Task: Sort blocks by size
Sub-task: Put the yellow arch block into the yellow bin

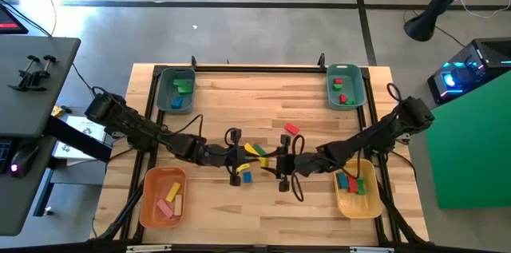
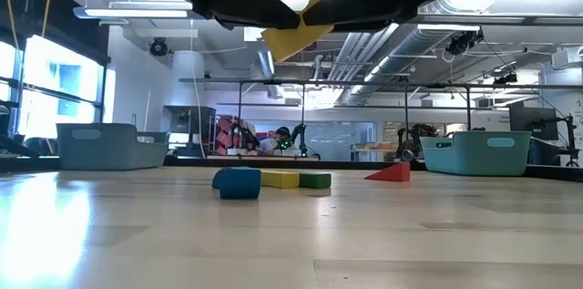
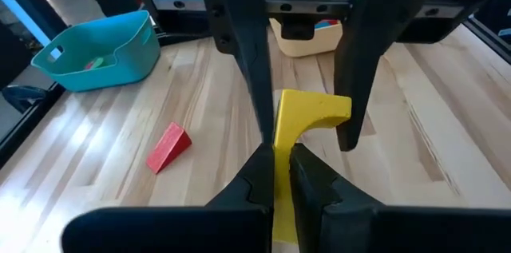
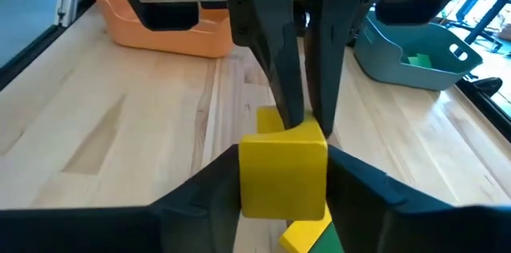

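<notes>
Meeting at the middle of the high view, the left gripper [image 3: 275, 175] is pinching the yellow block [image 3: 302, 121] above the table [image 1: 239, 101] while the right gripper [image 4: 283, 169] is closing its fingers around the block's other end, with more blocks [image 2: 273, 180] lying loose below.

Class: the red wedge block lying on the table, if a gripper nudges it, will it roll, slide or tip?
The red wedge block probably slides rather than rolls: it rests on a flat face. Its sloped side may let fingers slip off. It looks rigid and likely light.
</notes>
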Tool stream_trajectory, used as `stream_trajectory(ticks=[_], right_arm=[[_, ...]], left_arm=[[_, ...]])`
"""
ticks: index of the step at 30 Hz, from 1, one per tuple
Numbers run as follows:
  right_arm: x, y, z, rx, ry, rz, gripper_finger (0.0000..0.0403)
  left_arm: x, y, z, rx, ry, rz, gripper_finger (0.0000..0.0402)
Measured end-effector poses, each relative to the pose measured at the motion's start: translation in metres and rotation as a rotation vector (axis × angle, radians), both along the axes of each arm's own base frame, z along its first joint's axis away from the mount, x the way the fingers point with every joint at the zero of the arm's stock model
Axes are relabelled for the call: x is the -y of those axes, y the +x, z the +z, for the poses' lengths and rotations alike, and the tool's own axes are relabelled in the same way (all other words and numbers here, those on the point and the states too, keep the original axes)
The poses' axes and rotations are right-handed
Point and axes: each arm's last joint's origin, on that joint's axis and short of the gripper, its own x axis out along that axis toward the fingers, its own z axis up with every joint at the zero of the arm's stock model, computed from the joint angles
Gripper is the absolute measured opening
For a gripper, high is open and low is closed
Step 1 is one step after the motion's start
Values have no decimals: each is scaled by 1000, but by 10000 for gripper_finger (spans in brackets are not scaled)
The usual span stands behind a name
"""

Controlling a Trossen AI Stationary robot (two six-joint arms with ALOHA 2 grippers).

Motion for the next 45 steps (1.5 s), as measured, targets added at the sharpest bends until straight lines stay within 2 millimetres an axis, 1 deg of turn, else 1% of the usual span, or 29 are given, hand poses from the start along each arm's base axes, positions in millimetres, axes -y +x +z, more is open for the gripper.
stream_trajectory(ticks=[3,6,9,11,14,18,22,24,26,29,34,36,38,41,45], right_arm=[[0,0,0,2,-4,-7,133],[0,-2,3,1,-7,-11,130],[-2,-6,7,-5,-21,-28,130],[-4,-14,9,-38,-45,-71,130],[-9,-33,14,-91,-25,-134,130],[-24,-71,32,-122,48,-171,130],[-40,-113,50,-203,150,-188,130],[-47,-132,53,-280,193,-221,130],[-54,-149,54,-376,230,-274,130],[-64,-169,52,-538,260,-358,130],[-78,-192,47,-820,260,-520,130],[-82,-198,42,-905,280,-549,130],[-87,-203,35,-958,282,-566,130],[-90,-208,27,-987,258,-578,130],[-87,-211,18,-992,216,-620,130]], left_arm=[[0,0,0,-2,-10,7,3],[0,0,0,2,-35,17,8],[-1,1,1,11,-68,32,29],[-4,1,-1,-2,-92,56,53],[-8,0,-5,-33,-126,83,95],[-14,1,-6,-43,-168,126,136],[-14,1,-6,-44,-167,126,148],[-13,0,-6,-45,-167,120,148],[-11,0,-6,-46,-167,115,147],[-11,0,-6,-47,-167,113,147],[-11,0,-6,-46,-167,114,147],[-12,0,-6,-45,-167,115,147],[-12,0,-6,-46,-166,115,147],[-12,0,-6,-47,-153,109,147],[-12,0,-6,-46,-150,109,148]])
